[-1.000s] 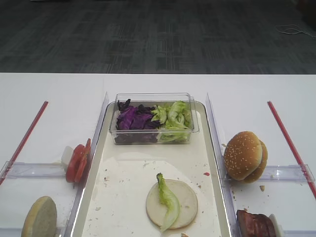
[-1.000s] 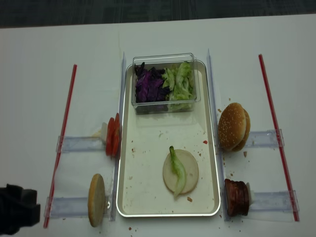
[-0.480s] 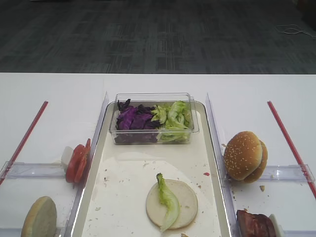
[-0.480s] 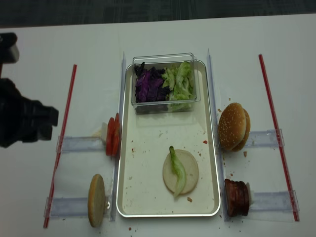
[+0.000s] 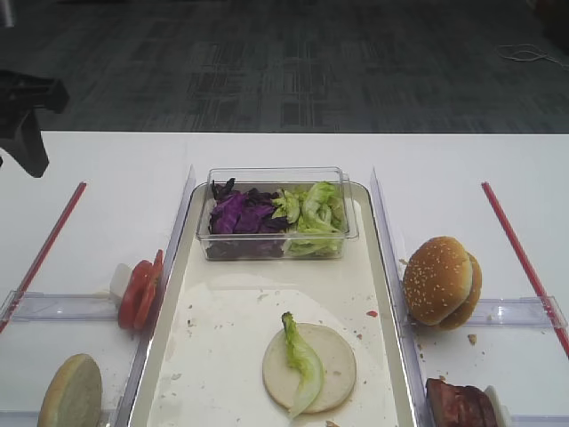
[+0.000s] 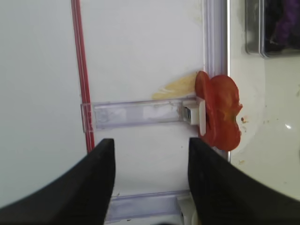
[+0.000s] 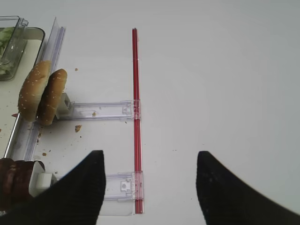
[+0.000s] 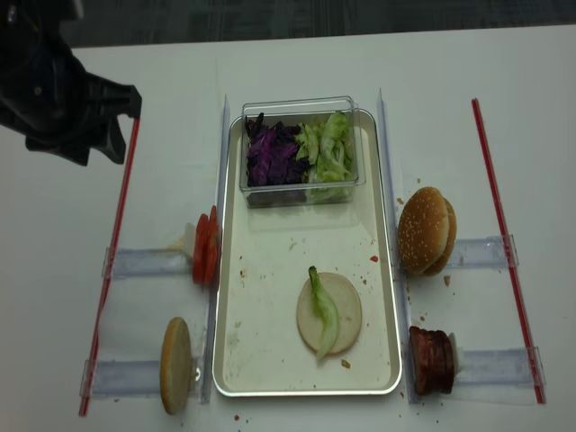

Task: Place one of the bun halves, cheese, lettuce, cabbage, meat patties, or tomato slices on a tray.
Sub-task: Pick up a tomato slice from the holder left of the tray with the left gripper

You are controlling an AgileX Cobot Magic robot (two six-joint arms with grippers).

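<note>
**Left claw high over the table's far left, tomato slices standing on edge by the tray**

The tomato slices (image 8: 205, 247) stand upright on edge in a short stack, flat faces turned left and right across the table, the stack's axis running toward the tray (image 8: 270, 378). They sit at the inner end of a clear plastic rail (image 8: 144, 263), just beside the tray's left rim. In the left wrist view the tomato slices (image 6: 219, 110) lie ahead and to the right of the left gripper (image 6: 151, 187), well apart from it, with nothing between the fingers (image 6: 91, 187); the jaws stand wide and released. In the realsense view the left gripper (image 8: 85, 121) hangs over the far left part of the table, near the red strip (image 8: 112, 256).

The tray runs lengthwise away from the camera. On its liner lies a flat pale bun half (image 8: 329, 312) with a strip of lettuce (image 8: 324, 310) across it, long axis roughly along the tray. A clear tub (image 8: 301, 151) at the far end holds cabbage (image 8: 272, 155) on the left and more lettuce on the right.

The right gripper (image 7: 150, 187) hovers released over bare table, sesame bun halves (image 7: 42, 96) and meat patties (image 7: 14, 180) to its left
</note>
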